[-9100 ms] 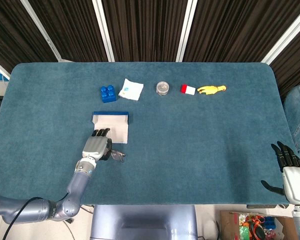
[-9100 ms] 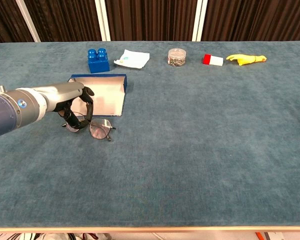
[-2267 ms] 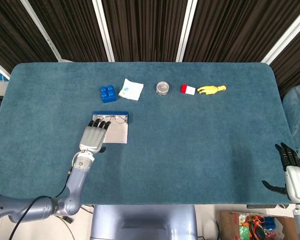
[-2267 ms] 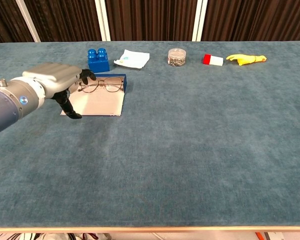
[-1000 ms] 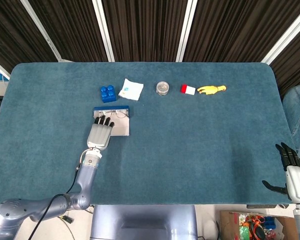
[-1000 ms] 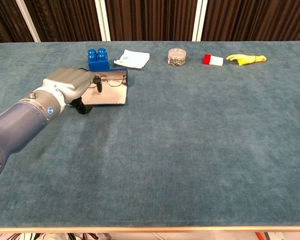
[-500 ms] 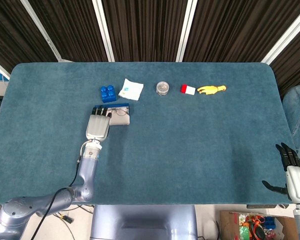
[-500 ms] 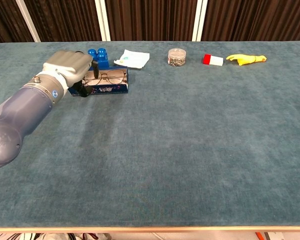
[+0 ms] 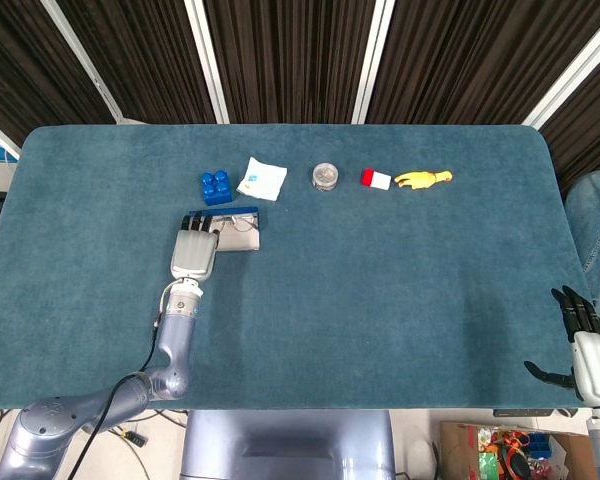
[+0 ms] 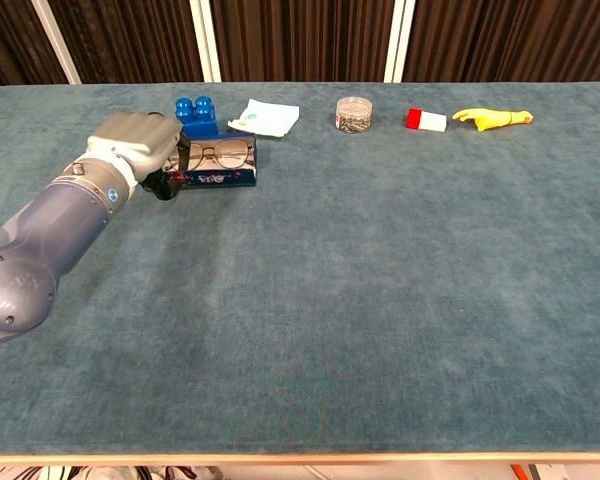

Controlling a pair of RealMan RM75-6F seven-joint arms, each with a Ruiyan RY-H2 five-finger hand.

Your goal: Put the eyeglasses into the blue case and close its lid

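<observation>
The blue case [image 10: 218, 178] sits left of centre on the table, with its lid tipped up so that the patterned blue outside faces the chest view. The eyeglasses [image 10: 220, 153] lie inside it, their lenses showing above the lid's edge. In the head view the case [image 9: 238, 238] is a small pale patch with a blue far rim, and the eyeglasses [image 9: 242, 227] are only faintly visible. My left hand [image 10: 132, 140] holds the lid's left end, fingers over the top and thumb on the outside. The same left hand [image 9: 195, 250] covers the case's left part. My right hand [image 9: 582, 335] hovers at the near right corner, fingers apart, holding nothing.
Along the far side stand a blue block [image 9: 216, 186], a white packet [image 9: 262, 178], a clear round jar [image 9: 325, 176], a red-and-white piece [image 9: 375, 179] and a yellow toy [image 9: 423, 179]. A person's jeans-clad leg [image 9: 595, 225] is at the right edge.
My left hand has moved away from me and swung the lid from lying flat to partly raised in front of the eyeglasses. The right hand has not moved.
</observation>
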